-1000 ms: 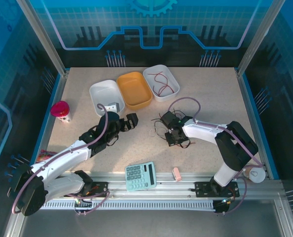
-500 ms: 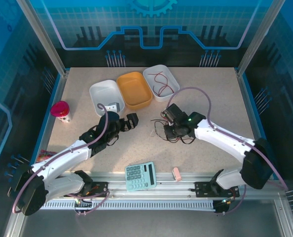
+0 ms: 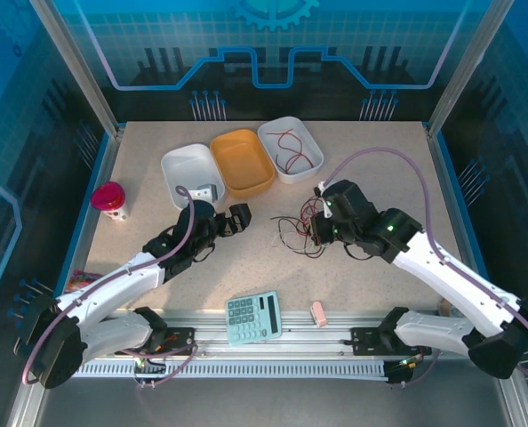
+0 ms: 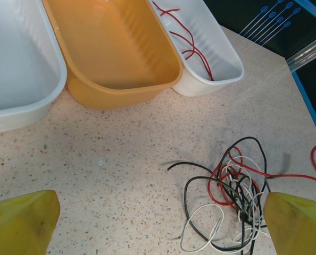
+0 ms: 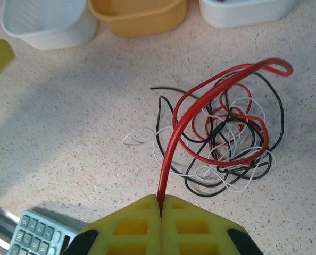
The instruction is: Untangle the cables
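The cables (image 3: 300, 231) lie as a tangle of red, black and whitish wires in the middle of the table. My right gripper (image 5: 160, 206) is shut on one red cable (image 5: 173, 133), which arcs up from the tangle (image 5: 224, 139) into the closed yellow pads. From above, the right gripper (image 3: 321, 228) hovers at the tangle's right edge. My left gripper (image 4: 158, 228) stands wide open above bare table, with the tangle (image 4: 238, 196) just inside its right fingertip (image 4: 299, 223). From above, the left gripper (image 3: 235, 218) sits left of the tangle.
Three trays stand at the back: a white one (image 3: 191, 166), an orange one (image 3: 242, 162) and a white one (image 3: 291, 147) holding loose red wires. A calculator (image 3: 253, 318) and a pink eraser (image 3: 318, 312) lie near the front edge. A red-capped item (image 3: 109, 199) stands at the left.
The right arm has risen, drawing the gripped red cable up out of the tangle. The left arm has stayed still.
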Available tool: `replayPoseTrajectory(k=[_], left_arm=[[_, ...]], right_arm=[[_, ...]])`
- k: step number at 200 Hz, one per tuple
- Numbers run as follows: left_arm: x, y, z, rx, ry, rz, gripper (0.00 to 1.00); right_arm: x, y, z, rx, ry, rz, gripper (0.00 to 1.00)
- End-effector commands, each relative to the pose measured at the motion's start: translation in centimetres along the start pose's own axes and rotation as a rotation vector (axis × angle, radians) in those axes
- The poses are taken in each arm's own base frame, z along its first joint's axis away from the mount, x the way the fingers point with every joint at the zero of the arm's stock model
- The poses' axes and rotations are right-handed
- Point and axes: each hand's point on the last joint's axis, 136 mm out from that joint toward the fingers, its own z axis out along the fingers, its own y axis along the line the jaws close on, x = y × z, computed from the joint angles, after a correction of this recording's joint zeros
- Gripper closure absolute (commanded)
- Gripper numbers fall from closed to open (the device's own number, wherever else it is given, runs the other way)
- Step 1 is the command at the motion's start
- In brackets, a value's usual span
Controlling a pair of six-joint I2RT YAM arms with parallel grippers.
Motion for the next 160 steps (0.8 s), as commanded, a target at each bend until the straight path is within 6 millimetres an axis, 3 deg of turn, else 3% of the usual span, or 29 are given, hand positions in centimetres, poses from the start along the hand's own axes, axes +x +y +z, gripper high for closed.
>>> replayPoseTrajectory(k=[1,105,130,160], left_arm=[[0.2,-0.2,-0.1,0.030,0.003,-0.021,0.01],[0.1,-0.4,0.2,0.032,0.007,-0.017,0.01],[0.3,-0.4,0.2,0.036,0.014,-0.020,0.01],[0.9,-0.3,0.4,0.038,0.034,-0.027,0.01]], right_arm=[[-1.0,0.1,-2.1,-0.010,-0.041,-0.024,1.00],[-8.5,0.8,-9.1,-0.008,-0.299,-0.132,1.00],[-10.2,1.2,-8.8,0.001,-0.321,-0.158,1.00],[-12.1,1.0,-6.7,0.026,-0.319,-0.166,1.00]])
